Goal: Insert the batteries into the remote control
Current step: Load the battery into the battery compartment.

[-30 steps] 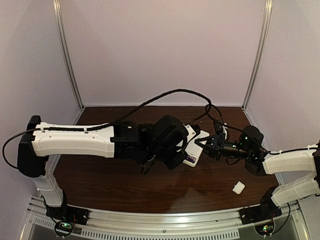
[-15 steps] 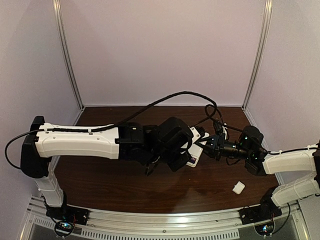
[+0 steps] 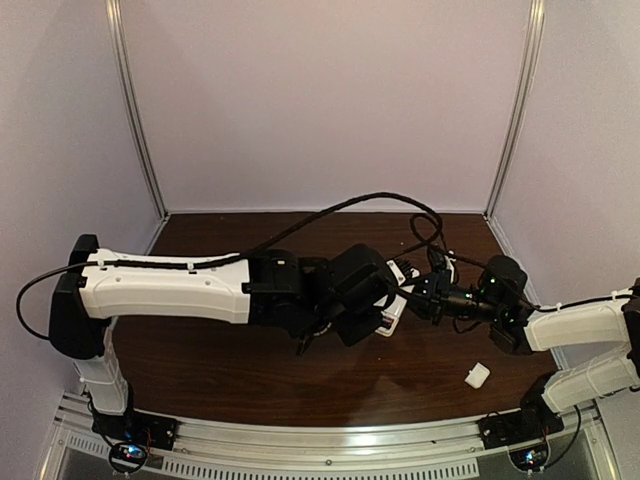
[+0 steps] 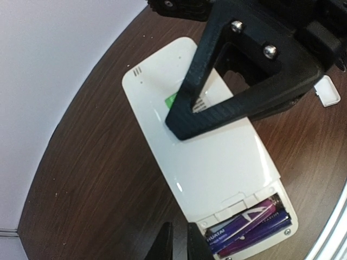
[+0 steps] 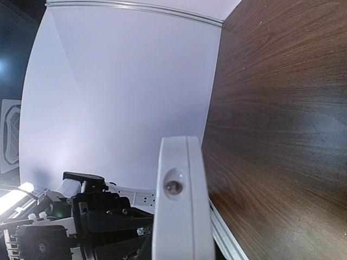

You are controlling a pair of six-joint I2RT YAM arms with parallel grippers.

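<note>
My left gripper (image 4: 180,246) is pinched narrow with nothing in it, its tips just beside the open battery bay at one end of the remote (image 4: 217,162). Both batteries (image 4: 246,227) lie side by side in that bay, purple, with the labels up. The remote is back up, and it is held well above the table (image 4: 92,162). My right gripper (image 3: 412,296) is clamped on its other end, one black finger (image 4: 233,111) across the white back. The small cover (image 3: 477,375) lies well apart, near the right arm.
</note>
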